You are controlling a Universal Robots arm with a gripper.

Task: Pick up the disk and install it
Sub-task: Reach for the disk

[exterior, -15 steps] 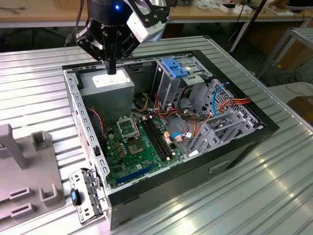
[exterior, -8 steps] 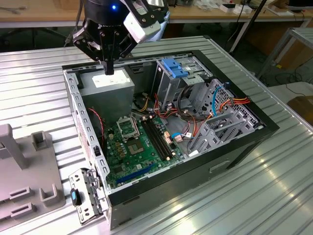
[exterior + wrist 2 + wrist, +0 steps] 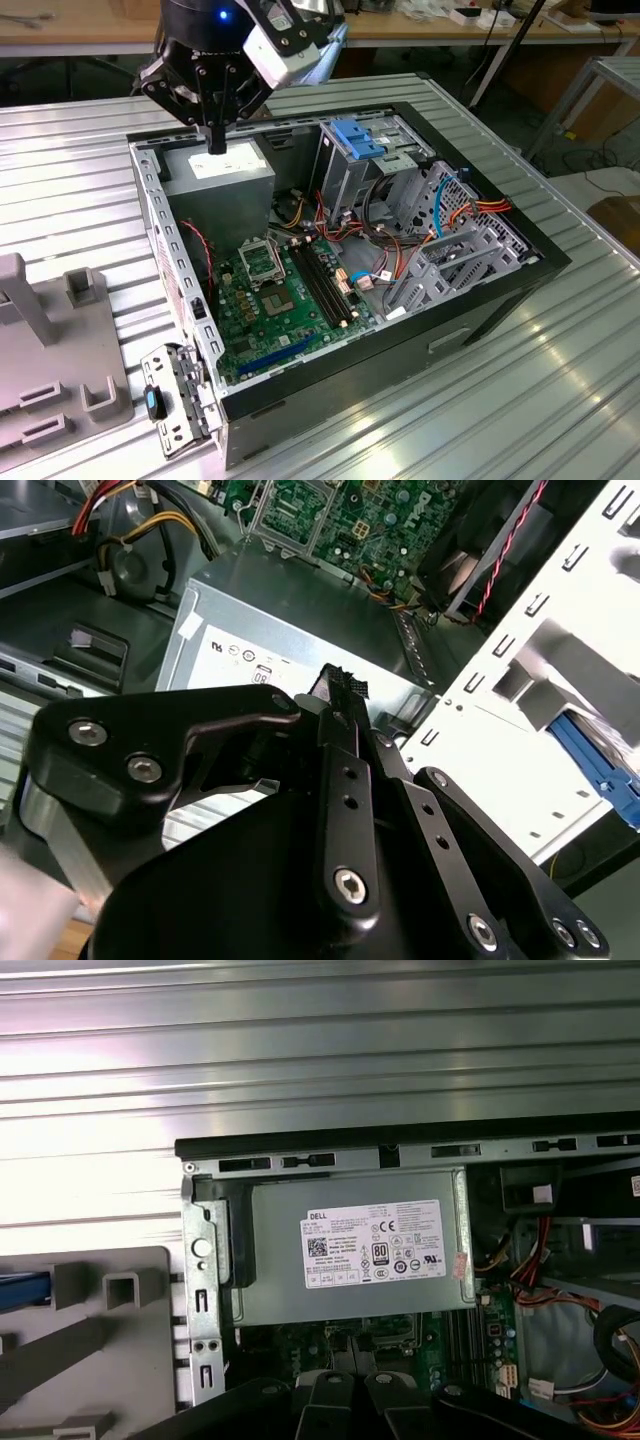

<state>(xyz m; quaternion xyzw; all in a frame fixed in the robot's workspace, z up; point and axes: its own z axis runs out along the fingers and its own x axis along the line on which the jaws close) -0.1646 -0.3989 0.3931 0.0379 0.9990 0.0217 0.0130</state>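
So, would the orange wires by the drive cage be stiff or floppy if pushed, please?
Probably floppy: the orange wires run in loose curves, so they should bend aside. Likely light, being thin. They may snag, as they lie across the metal drive cage.

Ribbed metal table [image 3: 560, 400] w/ open PC case [image 3: 420, 362] & grey fixture [image 3: 30, 362].

A ribbed metal table [image 3: 560, 330] gleams with bright glare. The computer case [image 3: 480, 310] on it has matt black outer walls and bare, dull grey sheet metal inside. Its power supply [image 3: 280, 1270] is smooth grey metal with a white paper label [image 3: 373, 1243]. The circuit board [image 3: 270, 300] is green. The gripper [image 3: 217, 145] is matt black with shiny screws. A holder [image 3: 40, 370] looks like matt grey plastic.
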